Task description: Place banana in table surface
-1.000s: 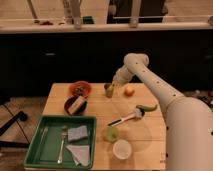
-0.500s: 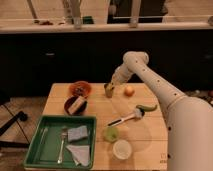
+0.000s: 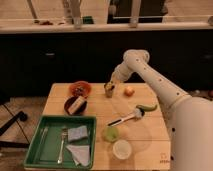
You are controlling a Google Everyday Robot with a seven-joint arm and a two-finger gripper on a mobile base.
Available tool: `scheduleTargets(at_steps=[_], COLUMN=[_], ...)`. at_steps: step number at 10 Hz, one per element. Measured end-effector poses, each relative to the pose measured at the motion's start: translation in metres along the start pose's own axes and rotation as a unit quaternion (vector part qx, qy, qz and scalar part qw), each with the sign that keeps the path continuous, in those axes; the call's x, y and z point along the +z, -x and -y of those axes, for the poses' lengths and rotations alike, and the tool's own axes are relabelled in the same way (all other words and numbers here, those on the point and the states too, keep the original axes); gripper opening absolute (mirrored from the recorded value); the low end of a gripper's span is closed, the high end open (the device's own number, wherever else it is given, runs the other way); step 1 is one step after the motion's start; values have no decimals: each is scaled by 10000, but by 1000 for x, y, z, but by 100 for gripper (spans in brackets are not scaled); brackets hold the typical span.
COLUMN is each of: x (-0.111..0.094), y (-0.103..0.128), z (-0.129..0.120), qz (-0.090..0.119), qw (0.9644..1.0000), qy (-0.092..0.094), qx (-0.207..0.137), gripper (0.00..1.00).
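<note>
Presently, pincer (image 3: pixel 111 86) low over table (image 3: pixel 150 136) far side, at yellowish object (image 3: pixel 108 93), grip unclear.

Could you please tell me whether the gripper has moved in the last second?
Yes, the gripper has risen a little, just left of the small round orange fruit, over the wooden table.

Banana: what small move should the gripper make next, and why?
Probably keep lifting it up, still shut. The gripper hangs low over the far side of the table, between the red bowl and the orange fruit, with a yellowish thing, likely the banana, at its tip. It is already on its way up.
</note>
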Motion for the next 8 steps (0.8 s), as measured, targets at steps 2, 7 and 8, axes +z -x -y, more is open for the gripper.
scheduleTargets(at_steps=[2,7,8], x=[-8,-27,-32], y=[3,14,17], z=[3,1,1], qz=[-16,-20,-15], qw=[10000,9994,9992], qy=[-59,-166,-204], qx=[-75,-292,-349], gripper=[0,0,0])
